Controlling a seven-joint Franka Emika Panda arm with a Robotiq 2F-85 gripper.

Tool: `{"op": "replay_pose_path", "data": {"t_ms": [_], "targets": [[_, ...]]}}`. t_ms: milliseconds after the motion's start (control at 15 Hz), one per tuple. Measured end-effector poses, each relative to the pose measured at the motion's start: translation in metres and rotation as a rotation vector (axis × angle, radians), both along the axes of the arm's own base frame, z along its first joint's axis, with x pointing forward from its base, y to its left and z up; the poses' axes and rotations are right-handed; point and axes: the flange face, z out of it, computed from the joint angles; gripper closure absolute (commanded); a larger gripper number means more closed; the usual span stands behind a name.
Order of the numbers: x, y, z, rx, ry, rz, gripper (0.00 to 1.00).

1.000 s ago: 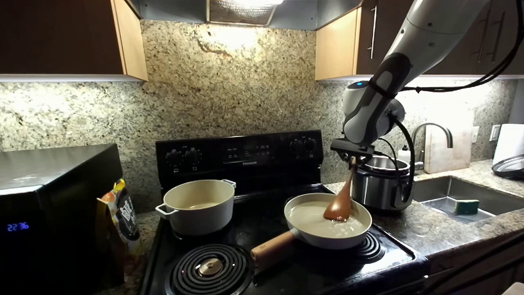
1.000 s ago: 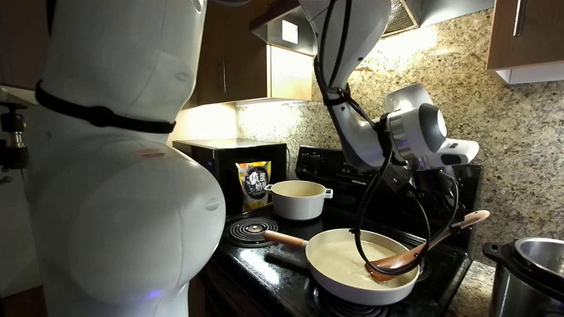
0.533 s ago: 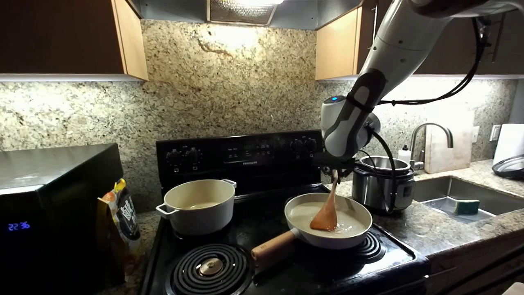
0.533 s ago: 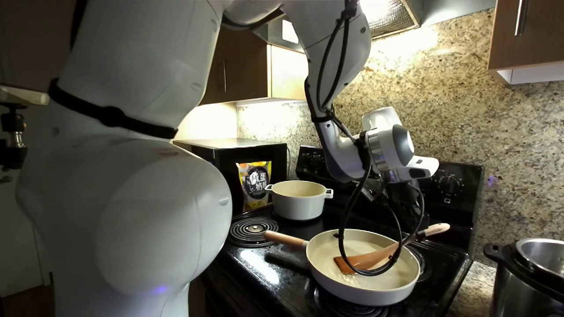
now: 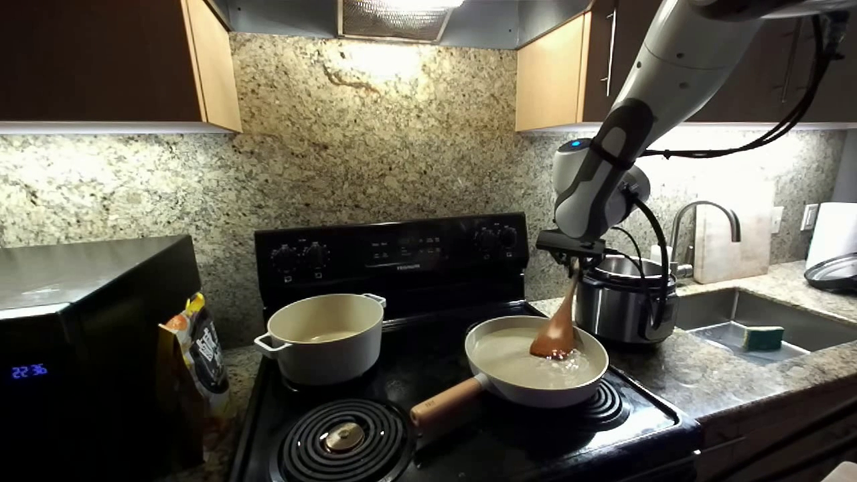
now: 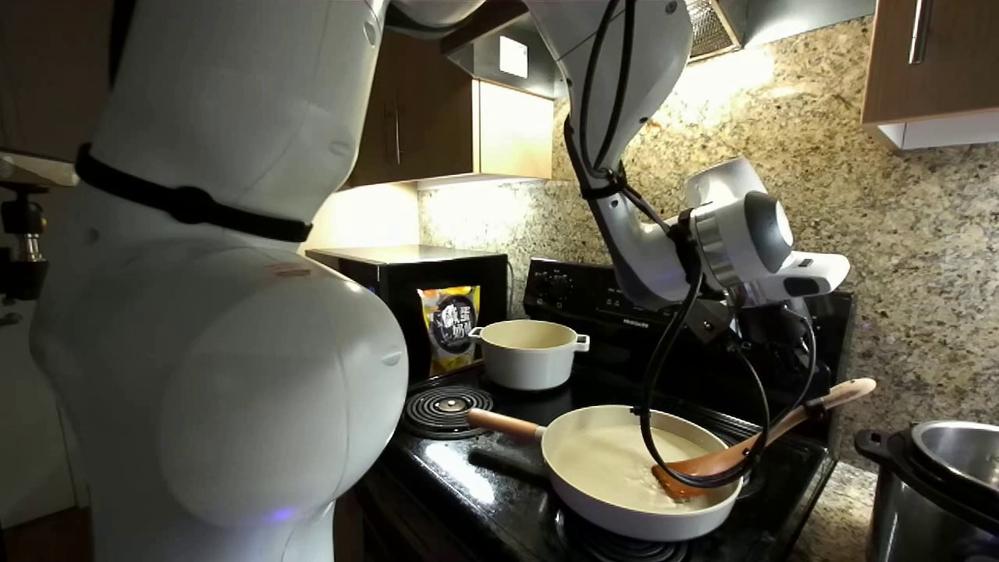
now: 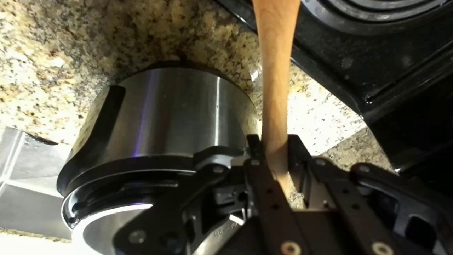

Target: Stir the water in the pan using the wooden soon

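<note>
The cream-white pan point(image 5: 535, 396) rests on the stove with its brown handle angled out toward the front left in an exterior view. Pale, glossy water point(image 5: 505, 358) covers its bottom, rippling near the spoon. The wooden soon point(image 5: 556, 331) leans in the pan, its broad head partly dipped at the side away from the pan's handle. In the wrist view my gripper point(image 7: 275, 147) is shut on the upper part of the wooden soon point(image 7: 277, 63), one finger on each side. The pale handle end point(image 6: 851, 390) pokes out past the jaws. A looping arm cable crosses the spoon's head in the other exterior view.
A steel cooker pot point(image 7: 184, 113) stands on the counter right by the gripper. The deeper cream pot point(image 5: 331, 358) sits on a back burner. A bag point(image 6: 453, 328) leans by the microwave; the sink point(image 5: 733, 308) lies beyond the cooker.
Half a second ago the spoon's head had swept toward the pan's handle side. Now arm and spoon have swung back to the far side, close to where they were a second ago. The pan has stayed put.
</note>
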Motion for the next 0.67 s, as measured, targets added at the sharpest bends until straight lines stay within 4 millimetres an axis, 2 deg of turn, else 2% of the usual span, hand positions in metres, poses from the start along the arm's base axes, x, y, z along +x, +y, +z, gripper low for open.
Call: {"op": "replay_pose_path", "data": {"t_ms": [133, 267, 400, 533, 667], "targets": [[0.005, 0.019, -0.014, 0.006, 0.025, 0.032, 0.95], [0.013, 0.049, -0.033, 0.010, 0.056, 0.086, 0.95], [0.018, 0.067, -0.043, 0.011, 0.068, 0.110, 0.95], [0.018, 0.062, -0.039, 0.011, 0.058, 0.098, 0.95], [0.014, 0.040, -0.025, 0.016, 0.029, 0.051, 0.95]]}}
